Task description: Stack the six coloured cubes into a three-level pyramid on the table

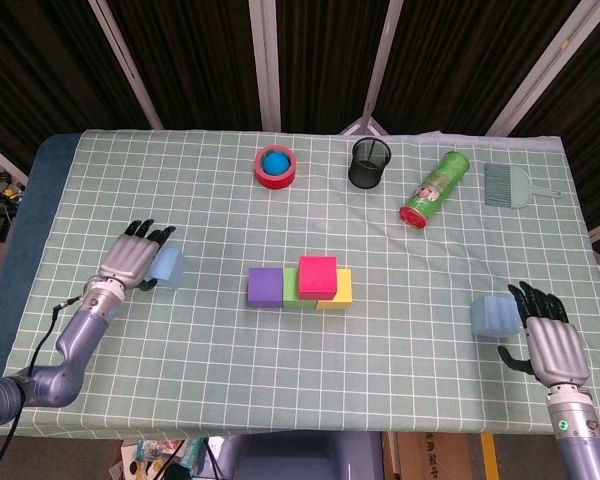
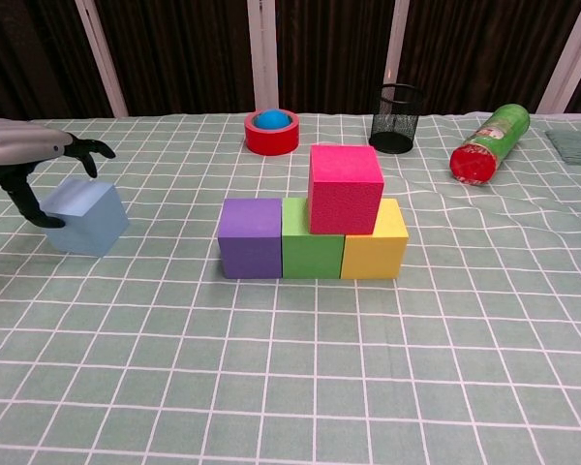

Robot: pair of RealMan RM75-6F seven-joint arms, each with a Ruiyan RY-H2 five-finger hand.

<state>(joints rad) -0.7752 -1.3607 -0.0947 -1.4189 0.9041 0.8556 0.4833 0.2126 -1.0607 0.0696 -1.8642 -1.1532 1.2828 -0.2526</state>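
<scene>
A purple cube (image 2: 250,237), a green cube (image 2: 311,250) and a yellow cube (image 2: 378,250) stand in a row mid-table. A pink cube (image 2: 345,189) sits on top, over the green and yellow ones. At the left lies a light blue cube (image 1: 168,266) (image 2: 83,216). My left hand (image 1: 131,262) (image 2: 21,154) hovers at its outer side, fingers spread above it and thumb hanging beside it, holding nothing. A second light blue cube (image 1: 492,316) lies at the right. My right hand (image 1: 551,340) hovers just beside it with fingers apart; the chest view does not show this hand.
Along the far side stand a red tape roll (image 1: 276,166) with a blue ball inside, a black mesh cup (image 1: 370,162), a green can (image 1: 434,188) lying down and a grey brush (image 1: 510,186). The table's front edge is closer to my right hand than to my left.
</scene>
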